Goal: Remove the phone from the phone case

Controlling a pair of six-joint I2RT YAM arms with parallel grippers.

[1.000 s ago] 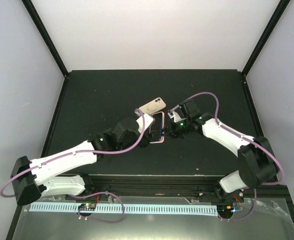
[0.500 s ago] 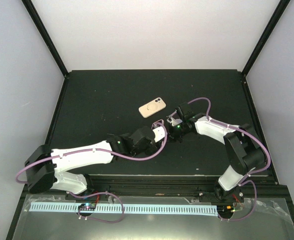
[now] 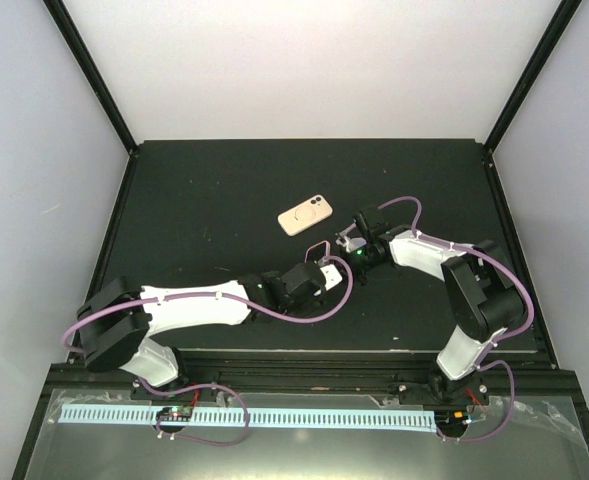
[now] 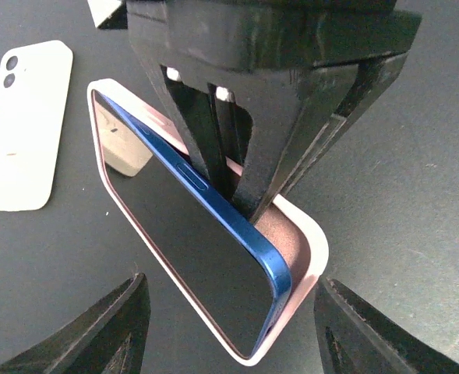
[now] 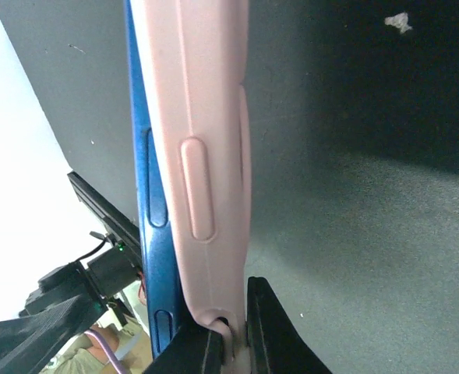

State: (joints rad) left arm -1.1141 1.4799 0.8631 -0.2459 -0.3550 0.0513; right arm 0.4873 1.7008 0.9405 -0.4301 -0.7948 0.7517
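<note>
Left gripper (image 4: 229, 312) spread wide, right gripper (image 5: 227, 343) pinched closed

I find nothing readable on any of my feeds: no lettering, brand, number or sign. The blue phone (image 4: 190, 249) shows me a dark, blank screen. The pink case (image 5: 206, 117) is plain, and the cream phone-shaped slab (image 4: 22, 132) bears only two lens holes.

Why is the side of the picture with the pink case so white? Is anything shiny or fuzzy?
Right wrist view: the wall beside the case is washed out white. Left wrist view: the phone screen mirrors a pale patch, and the near fingers look soft. Top view: even light, sharp.
</note>
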